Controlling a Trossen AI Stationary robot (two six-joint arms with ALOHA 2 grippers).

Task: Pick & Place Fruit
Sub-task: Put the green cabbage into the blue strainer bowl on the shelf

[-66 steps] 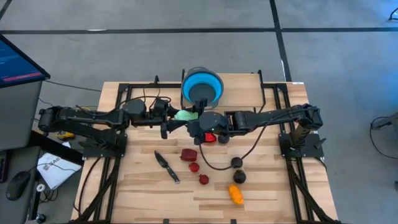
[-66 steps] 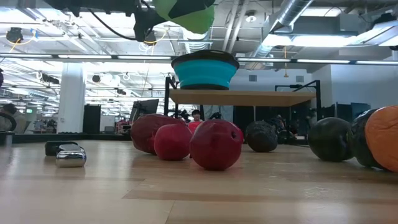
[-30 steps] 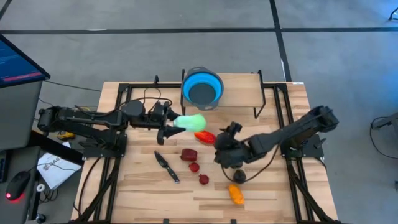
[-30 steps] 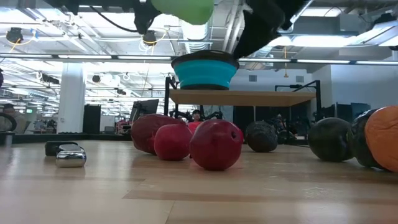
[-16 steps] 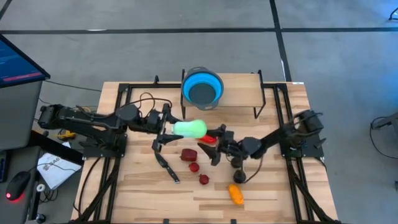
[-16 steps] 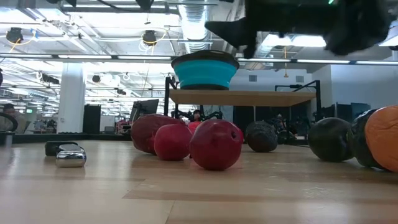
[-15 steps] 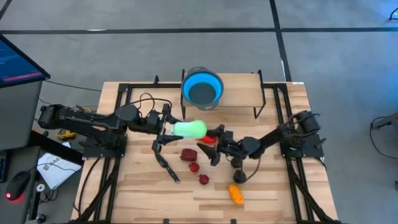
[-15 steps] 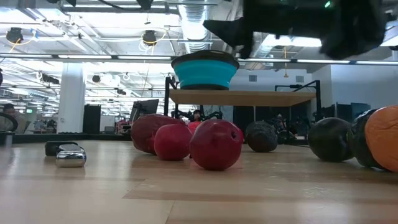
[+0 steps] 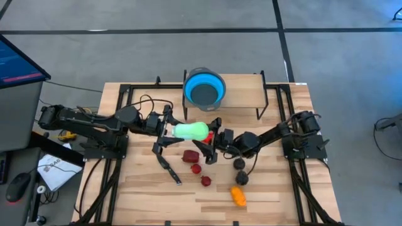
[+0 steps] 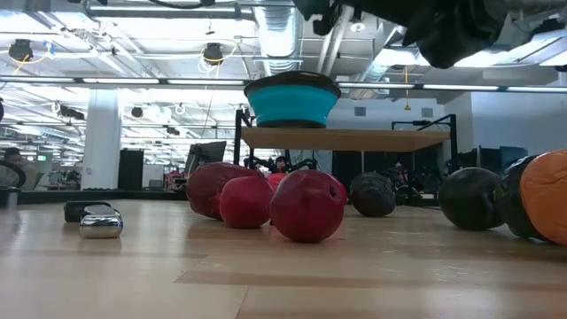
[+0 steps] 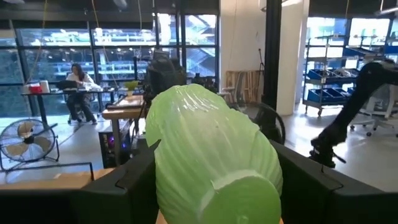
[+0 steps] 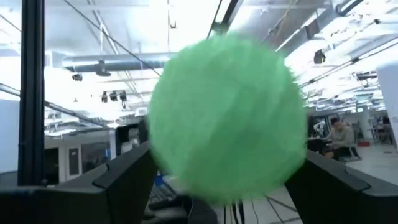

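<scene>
The pale green piece [image 9: 191, 130] hangs in the air over the table's middle, lying level, held by my left gripper [image 9: 176, 130], which is shut on it. My right gripper [image 9: 211, 139] is open; its fingers stand on either side of the piece's rounded free end [image 12: 227, 115]. The red-orange piece [image 9: 209, 134] lies half hidden under the right gripper. On the wood lie the dark red piece [image 9: 190, 155], two tiny red ones [image 9: 196, 168], two dark purple-black ones [image 9: 239, 164] and the orange one [image 9: 237, 196]. My left gripper pinches the pale green piece between its two fingers near its flat stalk end [image 11: 239, 186], coming level from the table's left, along the piece. The piece is lifted clear and lies level, its rounded end toward the right arm. Of my right gripper I cannot tell whether its fingers [image 12: 127, 177] touch the piece.
A blue bowl [image 9: 204, 89] stands on a raised shelf at the far edge. A black-handled knife [image 9: 168, 168] lies left of the fruit. Black frame rails [image 9: 119, 100] run along both sides of the table. Bare wood shows near the front edge.
My right gripper rose a little and moved slightly toward the table's right and near side, up to the green piece's free end. My left gripper turned about its wrist and brought the green piece slightly toward the near edge.
</scene>
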